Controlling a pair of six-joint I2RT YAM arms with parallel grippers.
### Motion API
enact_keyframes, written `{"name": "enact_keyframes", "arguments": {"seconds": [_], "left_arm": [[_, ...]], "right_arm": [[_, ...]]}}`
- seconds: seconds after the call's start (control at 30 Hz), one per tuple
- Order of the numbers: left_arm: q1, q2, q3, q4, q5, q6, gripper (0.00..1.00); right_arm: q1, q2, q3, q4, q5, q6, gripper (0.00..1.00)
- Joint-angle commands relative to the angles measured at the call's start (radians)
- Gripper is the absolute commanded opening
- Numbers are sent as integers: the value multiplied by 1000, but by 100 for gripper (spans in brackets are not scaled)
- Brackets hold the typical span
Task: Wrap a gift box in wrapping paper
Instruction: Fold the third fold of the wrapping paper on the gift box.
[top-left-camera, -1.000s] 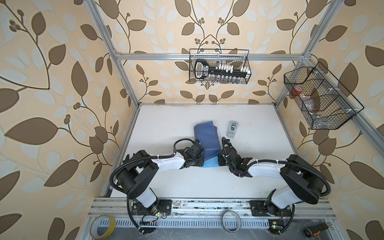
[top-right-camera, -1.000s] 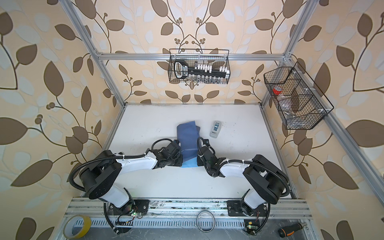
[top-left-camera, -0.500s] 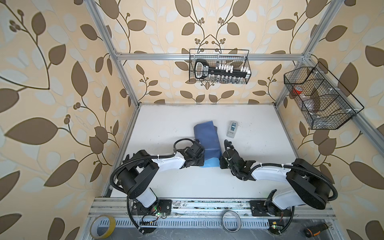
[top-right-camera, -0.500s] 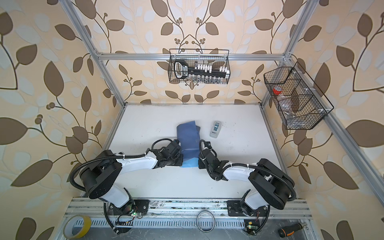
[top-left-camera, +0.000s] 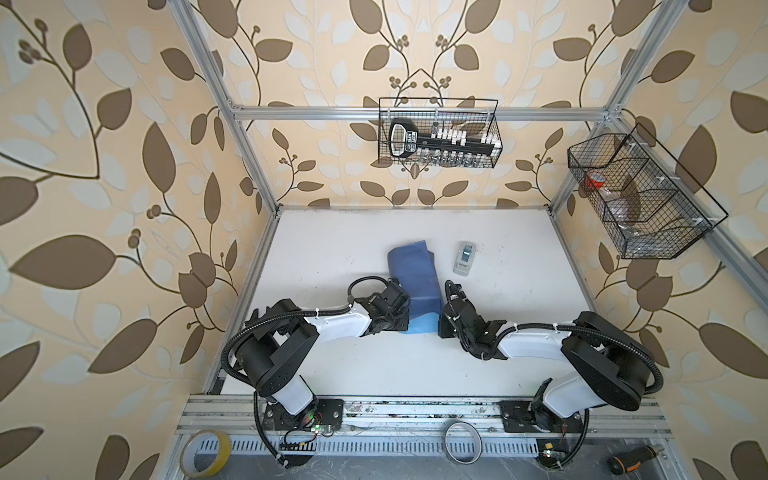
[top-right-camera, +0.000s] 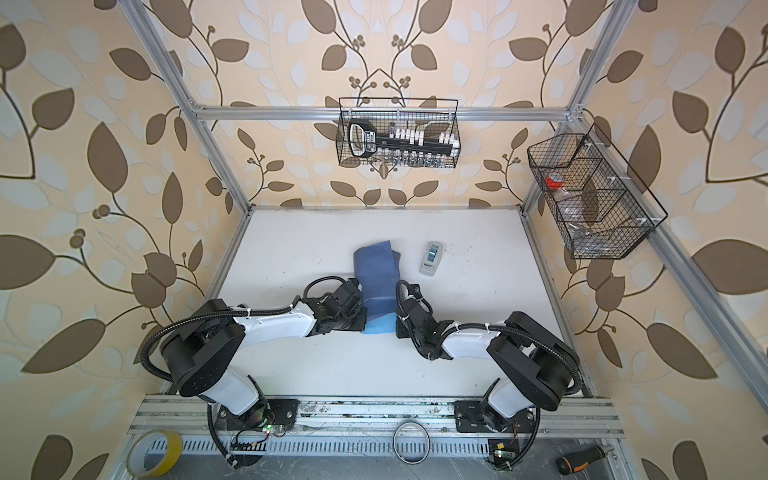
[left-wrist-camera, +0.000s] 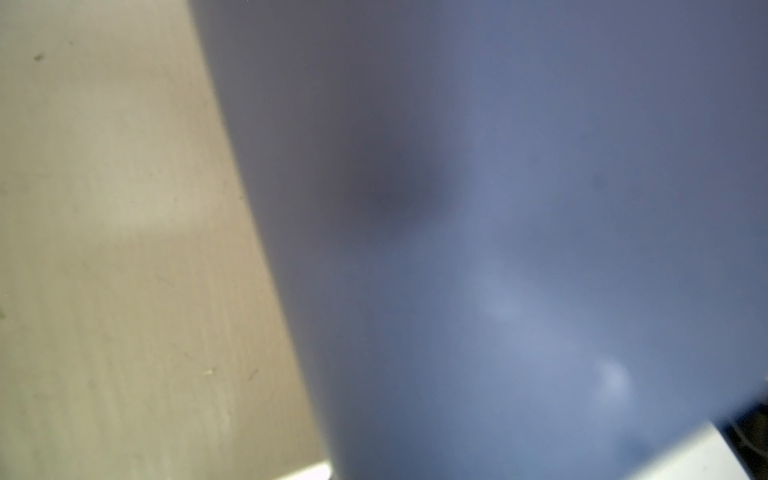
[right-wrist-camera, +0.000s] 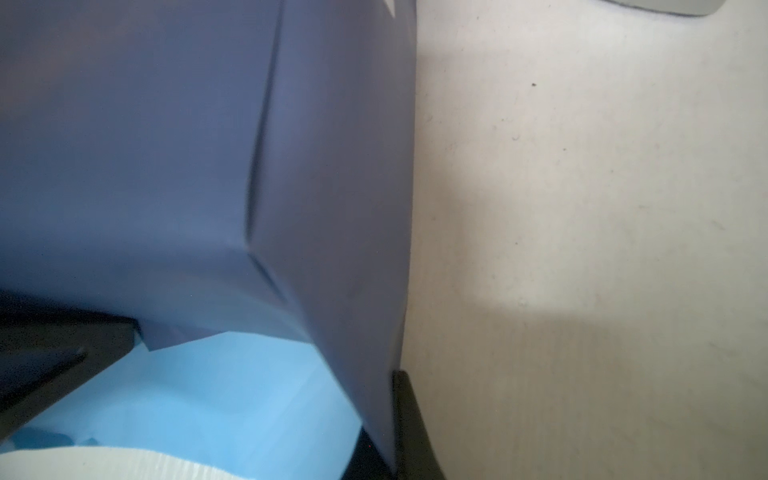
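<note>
- Beige wallpaper (top-left-camera: 104, 166) with brown and pale leaves is covering the left, far and right walls.
- Aluminium frame bars (top-left-camera: 311, 111) are running up the corners and across the far wall.
- A black wire basket (top-left-camera: 440, 160) is hanging from the far bar, and a second wire basket (top-left-camera: 665, 232) is hanging on the right.
- The white table (top-left-camera: 332, 249) is sitting in soft, even light, showing faint scuffs.
- A metal rail (top-left-camera: 415, 409) is running along the near edge, with a yellow tape roll (top-left-camera: 224, 449) lying near left and a screwdriver (top-left-camera: 631, 457) lying near right.

Bright, even top views; wrist views blurred.
</note>
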Motion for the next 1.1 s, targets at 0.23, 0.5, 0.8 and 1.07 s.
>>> {"name": "enact_keyframes", "arguments": {"seconds": [0.23,0.5,0.8,1.07], "left_arm": [[-6,-2,36,0,-8,10,0],[-6,5,41,3,-6,9,0],[-6,5,43,-4,-8,14,0],[-6,12,54,-14,-22,16,22]], "right_arm": [[2,-62,-27,-6,-22,10,24],[-13,-89,-10,-22,-53,-36,46],[-53,12,57,2,-55,-70,40],[-65,58,84,30,-34,-50,33]]}}
